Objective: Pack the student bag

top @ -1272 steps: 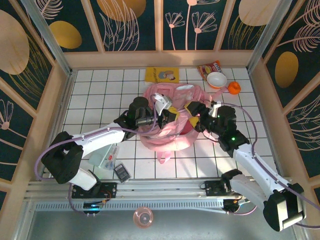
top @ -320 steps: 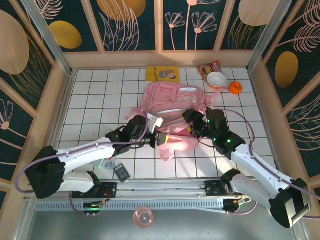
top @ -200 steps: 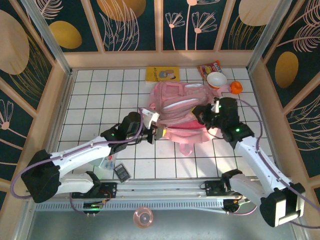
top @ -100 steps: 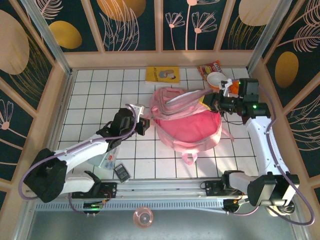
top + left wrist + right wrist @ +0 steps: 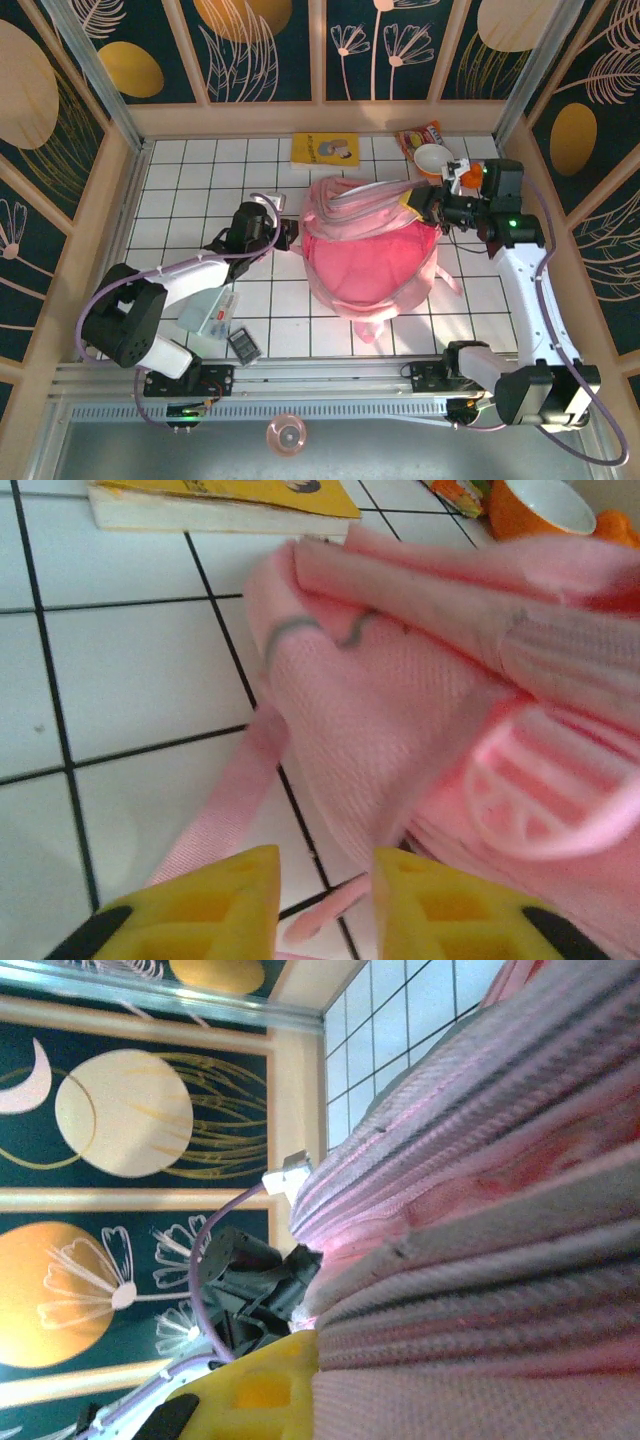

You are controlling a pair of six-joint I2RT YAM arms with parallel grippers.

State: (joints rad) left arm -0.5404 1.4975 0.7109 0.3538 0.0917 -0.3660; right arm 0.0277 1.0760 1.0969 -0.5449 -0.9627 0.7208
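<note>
On white tiles, pink student bag, rumpled

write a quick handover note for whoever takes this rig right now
Left gripper: open, empty, low beside the left edge of the bag, by a strap.
Right gripper: shut on the bag's far right corner, holding it up.
The bag lies mid-table.
Done: nothing seen packed; the bag's inside is in view and looks empty.
Left: book, snack packet and bowl at the far edge, calculator at the near left, likely go in.
</note>
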